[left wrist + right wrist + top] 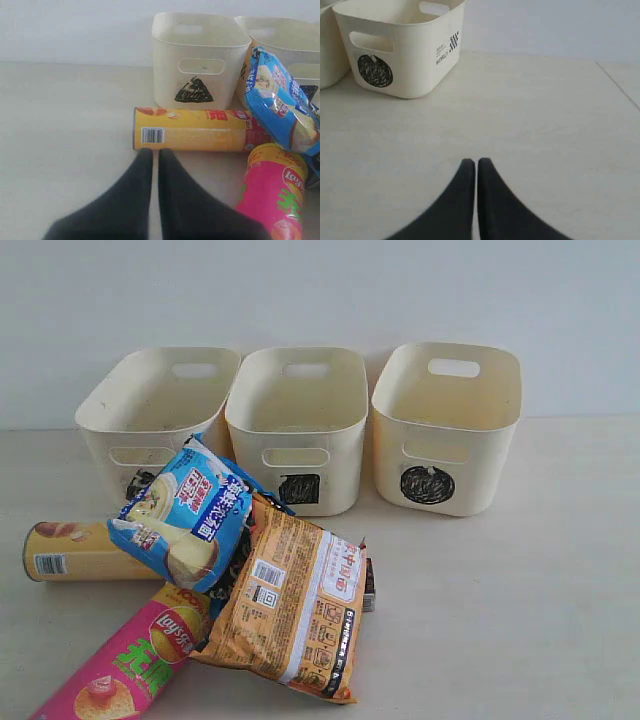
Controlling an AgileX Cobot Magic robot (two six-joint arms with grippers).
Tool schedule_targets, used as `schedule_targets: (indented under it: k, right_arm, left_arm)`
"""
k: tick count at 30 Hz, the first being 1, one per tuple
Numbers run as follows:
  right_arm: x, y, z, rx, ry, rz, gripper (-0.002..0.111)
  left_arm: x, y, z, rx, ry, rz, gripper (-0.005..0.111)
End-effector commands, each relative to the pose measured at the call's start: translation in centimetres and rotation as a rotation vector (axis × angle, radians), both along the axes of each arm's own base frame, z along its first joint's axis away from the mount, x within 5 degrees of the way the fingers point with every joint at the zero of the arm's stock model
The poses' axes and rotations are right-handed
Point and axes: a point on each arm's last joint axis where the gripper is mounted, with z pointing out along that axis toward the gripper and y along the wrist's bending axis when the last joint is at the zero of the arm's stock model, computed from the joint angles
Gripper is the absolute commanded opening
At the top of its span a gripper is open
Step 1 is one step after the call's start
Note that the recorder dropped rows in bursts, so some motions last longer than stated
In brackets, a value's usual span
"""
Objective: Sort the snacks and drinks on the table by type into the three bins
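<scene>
The snacks lie in a heap on the table (520, 620) in front of the bins: a yellow chip can (75, 552), a pink chip can (125, 660), a blue-and-white bag (185, 515) and an orange bag (290, 600). A dark edge (369, 585) pokes out from under the orange bag; otherwise the drinks cartons are hidden. Three cream bins stand in a row at the back: left (155, 410), middle (297, 425), right (447, 425). My left gripper (155, 152) is shut and empty, high above the table and well back from the yellow can (195, 130). My right gripper (476, 162) is shut over bare table.
In the left wrist view the pink can (275, 190) lies to the right of my fingers, and the bin with a triangle mark (197, 55) stands behind the yellow can. The bin with a round scribble (395, 45) is far ahead of my right gripper. A pale wall closes the back.
</scene>
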Motion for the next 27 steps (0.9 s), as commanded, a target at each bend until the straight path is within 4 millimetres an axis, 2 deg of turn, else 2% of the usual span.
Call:
schedule_targets:
  k: [1,4,7,9,11,12,13,14,18,20,21,22,23,24,27]
  right_arm:
    - [0.2,-0.1,1.0,-0.091,-0.111,0.011,0.0]
    - [0.2,0.0,3.1,0.022,-0.342,-0.005,0.0]
    - [-0.6,-0.2,6.2,0.021,-0.698,-0.021,0.0]
    - [-1.3,-0.3,7.4,0.052,-0.856,-0.03,0.0]
    - [-3.0,-0.5,9.3,0.186,-1.135,-0.006,0.0]
    - [-3.2,-0.7,9.5,0.254,-1.162,-0.002,0.0]
    - [-3.3,-0.8,10.7,0.35,-1.126,0.011,0.0]
    - [-3.0,-0.7,11.4,0.365,-1.065,0.017,0.0]
    - [-1.1,-0.2,14.8,0.359,-0.694,0.011,0.0]
    - [-0.2,-0.1,16.2,0.321,-0.602,0.005,0.0]
    - [0.2,-0.1,16.8,0.293,-0.586,0.003,0.0]
    - [0.7,-0.1,18.2,0.236,-0.616,0.0,0.0]
    - [0.7,-0.2,18.9,0.267,-0.646,0.001,0.0]
    - [0.8,-0.3,20.2,0.377,-0.702,0.006,0.0]
    - [1.5,-0.2,21.3,0.492,-0.658,0.016,0.0]
  left_arm:
    - [0.0,0.0,-0.1,-0.006,-0.001,-0.005,0.004]
    - [0.0,0.0,-0.1,-0.006,-0.001,-0.005,0.004]
    - [0.0,0.0,-0.1,-0.006,-0.001,-0.005,0.004]
    - [0.0,0.0,-0.1,-0.006,-0.001,-0.005,0.004]
    - [0.0,0.0,-0.1,-0.006,-0.001,-0.005,0.004]
    - [0.0,0.0,-0.1,-0.006,-0.003,-0.005,0.004]
    - [0.0,0.0,-0.1,-0.006,-0.003,-0.005,0.004]
    - [0.0,0.0,-0.1,-0.006,-0.003,-0.005,0.004]
    - [0.0,0.0,-0.1,-0.006,-0.003,-0.005,0.004]
    - [0.0,0.0,-0.1,-0.006,-0.003,-0.005,0.004]
    - [0.0,0.0,-0.1,-0.006,-0.003,-0.005,0.004]
    - [0.0,0.0,-0.1,-0.006,-0.003,-0.005,0.004]
    - [0.0,0.0,-0.1,-0.006,-0.003,-0.005,0.004]
    - [0.0,0.0,-0.1,-0.006,-0.003,-0.005,0.004]
    - [0.0,0.0,-0.1,-0.006,-0.003,-0.005,0.004]
